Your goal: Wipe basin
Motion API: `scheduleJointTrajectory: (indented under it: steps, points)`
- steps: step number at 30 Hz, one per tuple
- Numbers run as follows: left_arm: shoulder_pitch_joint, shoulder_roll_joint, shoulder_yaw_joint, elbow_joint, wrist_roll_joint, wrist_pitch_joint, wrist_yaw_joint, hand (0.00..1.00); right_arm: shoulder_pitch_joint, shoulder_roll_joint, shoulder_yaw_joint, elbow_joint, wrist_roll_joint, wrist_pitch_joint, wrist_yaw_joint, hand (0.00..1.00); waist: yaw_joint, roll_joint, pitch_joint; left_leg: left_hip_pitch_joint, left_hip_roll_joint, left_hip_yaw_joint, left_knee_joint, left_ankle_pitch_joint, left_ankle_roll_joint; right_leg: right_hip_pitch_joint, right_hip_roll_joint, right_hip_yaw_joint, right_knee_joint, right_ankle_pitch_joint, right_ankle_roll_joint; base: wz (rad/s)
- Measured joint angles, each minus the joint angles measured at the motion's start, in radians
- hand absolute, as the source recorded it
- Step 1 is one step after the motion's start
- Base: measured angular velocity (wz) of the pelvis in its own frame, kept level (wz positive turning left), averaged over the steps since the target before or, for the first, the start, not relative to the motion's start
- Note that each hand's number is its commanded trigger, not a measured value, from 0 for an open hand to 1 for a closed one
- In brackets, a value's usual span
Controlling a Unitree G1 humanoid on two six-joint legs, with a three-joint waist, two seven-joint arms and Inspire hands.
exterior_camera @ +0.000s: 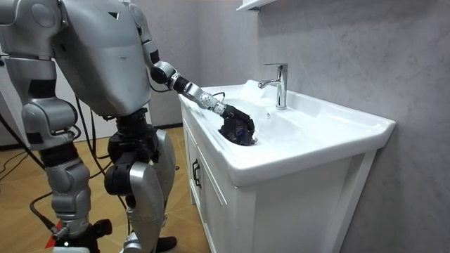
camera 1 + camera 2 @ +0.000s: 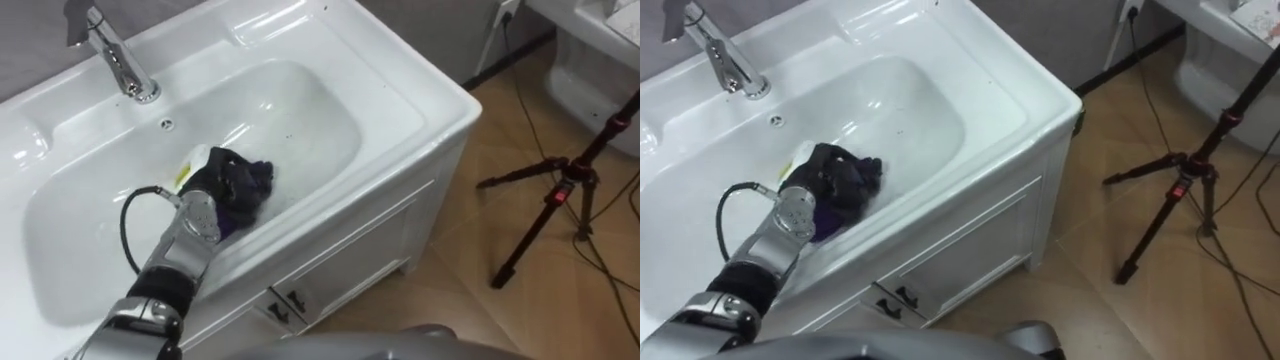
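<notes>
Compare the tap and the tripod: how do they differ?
The tap is shiny chrome; the tripod is black with a red part. The tap stands on the rim of the basin; the tripod stands on the floor. The tap is one bent pipe; the tripod spreads thin legs. Both are slim and stand upright.

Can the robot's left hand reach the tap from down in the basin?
Probably yes: the left hand sits in the basin, and nothing stands between it and the tap.
</notes>
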Motion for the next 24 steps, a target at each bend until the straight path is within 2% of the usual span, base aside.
scheduleJointTrajectory:
  steps: [1, 3, 5, 8, 10, 14, 20, 23, 24]
  points:
    - [0.013, 0.005, 0.016, 0.009, 0.001, -0.002, 0.008, 1.0, 0.001, -0.001, 0.0, -0.005, -0.001, -0.001, 0.001, 0.0, 0.005, 0.004, -0.003, 0.001, 0.0, 0.0, 0.0, 0.0, 0.0, 0.001, 0.0, 0.001, 0.0, 0.0, 0.001, 0.0]
    - [0.013, 0.005, 0.036, 0.046, 0.025, -0.007, 0.022, 1.0, 0.001, -0.001, -0.007, -0.005, -0.012, 0.0, 0.012, 0.0, 0.023, 0.011, -0.0052, 0.009, 0.0, 0.0, 0.0, 0.0, 0.0, 0.006, 0.001, 0.004, 0.0, 0.0, 0.001, -0.02]
    - [0.017, 0.006, 0.061, 0.068, 0.062, -0.008, 0.029, 1.0, 0.001, -0.001, -0.022, -0.002, -0.031, -0.001, 0.023, 0.0, 0.027, 0.016, -0.0062, 0.018, 0.0, 0.0, 0.0, 0.0, 0.0, 0.016, 0.001, 0.002, -0.001, -0.001, 0.001, 0.02]
    - [0.036, 0.006, 0.113, 0.075, 0.09, -0.011, 0.039, 1.0, 0.0, -0.001, -0.041, -0.004, -0.03, -0.001, 0.025, 0.0, 0.042, 0.024, -0.0056, 0.021, 0.003, -0.001, 0.001, 0.0, 0.0, 0.015, -0.002, 0.001, 0.004, -0.001, 0.001, 0.0]
    - [0.039, 0.007, 0.125, 0.078, 0.096, -0.012, 0.046, 1.0, -0.002, -0.001, -0.058, -0.005, -0.033, -0.001, 0.027, 0.0, 0.05, 0.024, -0.0056, 0.019, 0.004, -0.001, 0.001, 0.0, 0.0, 0.014, -0.002, -0.002, 0.005, -0.002, 0.0, 0.05]
    - [0.041, 0.015, 0.147, 0.085, 0.177, -0.013, 0.048, 1.0, -0.018, -0.005, -0.08, -0.005, -0.042, -0.005, 0.018, 0.0, 0.053, 0.025, -0.0053, 0.019, 0.004, -0.005, 0.002, 0.0, 0.0, 0.014, 0.002, -0.003, 0.003, -0.002, 0.0, 0.01]
    - [0.051, 0.055, 0.153, 0.079, 0.284, -0.012, 0.045, 1.0, -0.028, -0.013, -0.098, -0.006, -0.101, -0.013, 0.022, 0.0, 0.053, 0.039, -0.0059, 0.0, 0.003, -0.007, 0.003, 0.0, 0.0, -0.004, 0.003, -0.006, 0.002, 0.0, -0.002, -0.01]
    - [0.051, 0.09, 0.153, 0.074, 0.319, -0.003, 0.038, 1.0, -0.028, -0.022, -0.108, -0.013, -0.103, -0.013, 0.023, 0.0, 0.069, 0.059, -0.0148, -0.02, 0.003, -0.019, 0.004, 0.0, 0.0, -0.026, 0.003, -0.011, 0.004, 0.001, -0.003, -0.05]
    - [0.051, 0.108, 0.153, 0.074, 0.342, 0.0, 0.038, 1.0, -0.028, -0.027, -0.11, -0.013, -0.103, -0.012, 0.023, 0.0, 0.079, 0.059, -0.0126, -0.028, 0.003, -0.034, 0.004, 0.0, 0.0, -0.032, 0.003, -0.013, 0.005, 0.003, -0.004, 0.04]
